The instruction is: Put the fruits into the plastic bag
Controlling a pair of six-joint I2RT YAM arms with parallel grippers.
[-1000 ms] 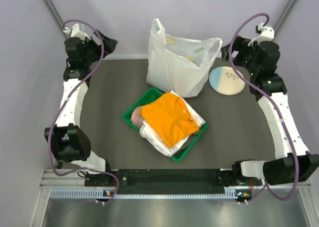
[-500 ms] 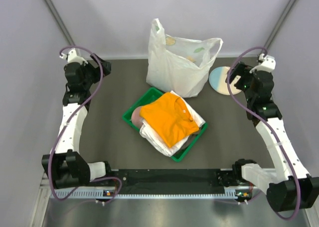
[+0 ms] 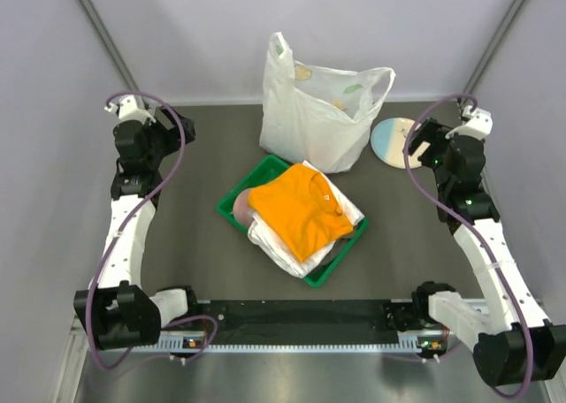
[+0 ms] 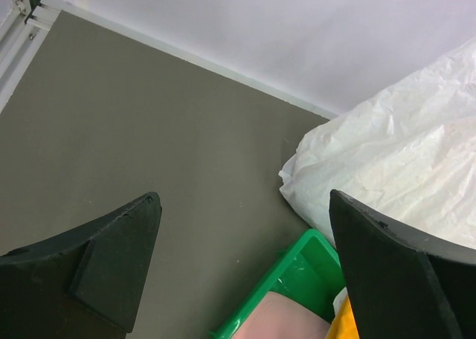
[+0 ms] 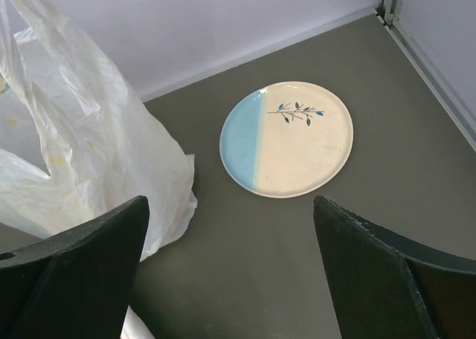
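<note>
Plastic bag (image 3: 318,111): upright, bench (image 3: 195,235) rear. Withdrawn nearward over last second, gaping wide and empty: left claw (image 4: 244,198), right claw (image 5: 230,201). Bare plate (image 5: 286,138), no loose fruits; loading probably finished.

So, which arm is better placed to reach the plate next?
Right, probably. The right gripper is open and faces the plate; the left gripper sits on the bag's other side.

Left pincer (image 4: 244,199) and right pincer (image 5: 230,202) hover at opposite sides, jaws spread wide, holding nothing.
</note>
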